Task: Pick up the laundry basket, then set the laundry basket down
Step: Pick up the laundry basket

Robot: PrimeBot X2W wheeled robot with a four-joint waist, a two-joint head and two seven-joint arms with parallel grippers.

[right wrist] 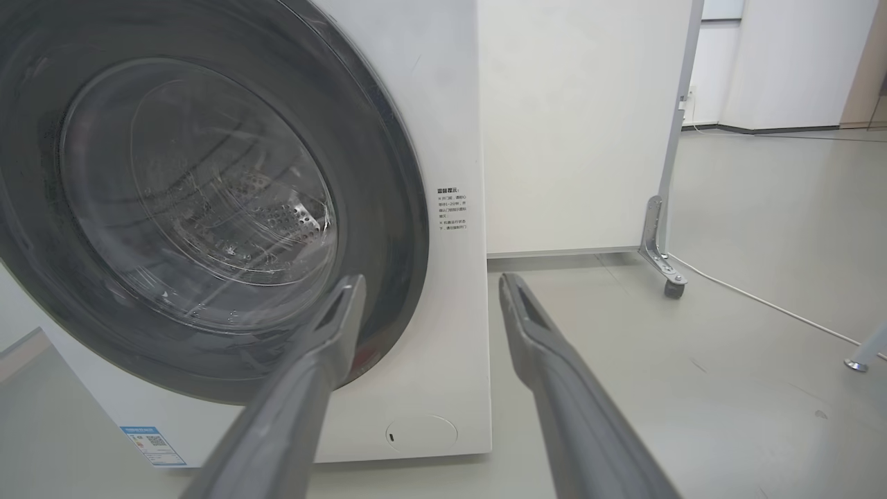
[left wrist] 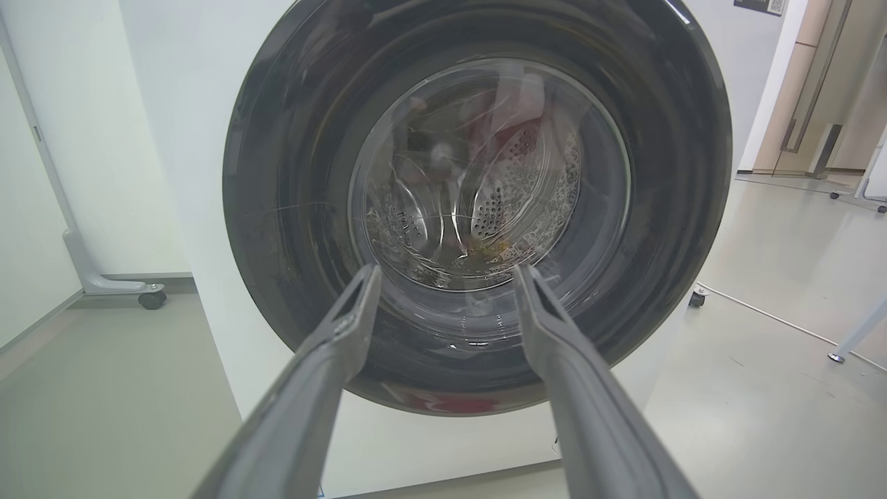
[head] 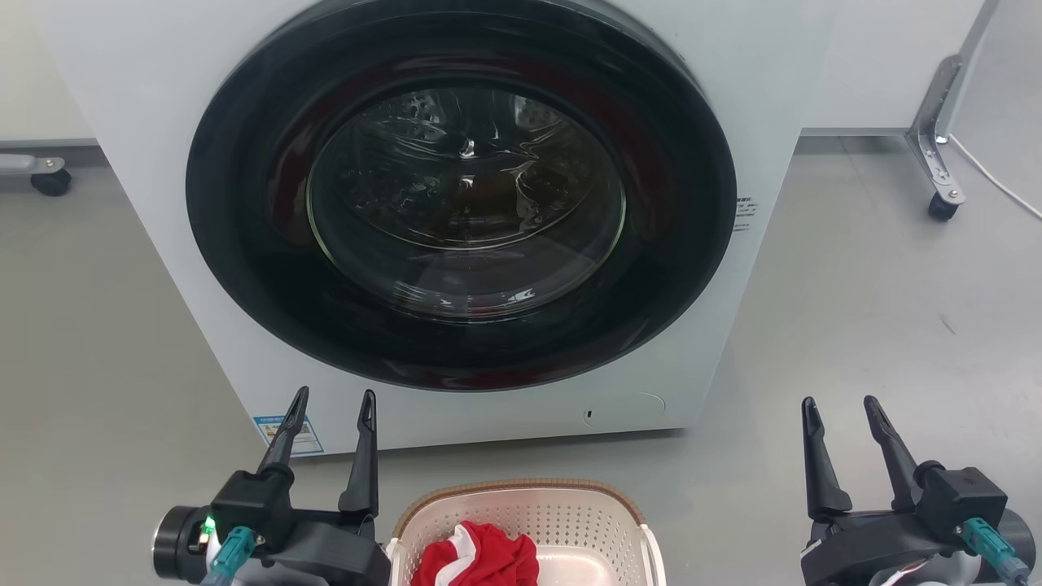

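Note:
The laundry basket [head: 570,514], cream-white with perforated walls and a brown woven-look rim, sits on the floor at the bottom middle of the head view, cut off by the frame edge. A red and white garment [head: 480,557] lies in it. My left gripper [head: 335,401] stands open just left of the basket, holding nothing. My right gripper [head: 841,407] stands open well to the basket's right, also holding nothing. In the left wrist view the left gripper [left wrist: 447,274] points at the washer door. In the right wrist view the right gripper [right wrist: 426,284] points at the washer's right front corner.
A white front-loading washer [head: 733,98] with a shut dark round glass door [head: 464,195] stands right behind the basket. Wheeled partition feet stand at the back left [head: 50,181] and back right [head: 943,205]. A white cable [head: 997,183] runs across the grey floor [head: 895,309].

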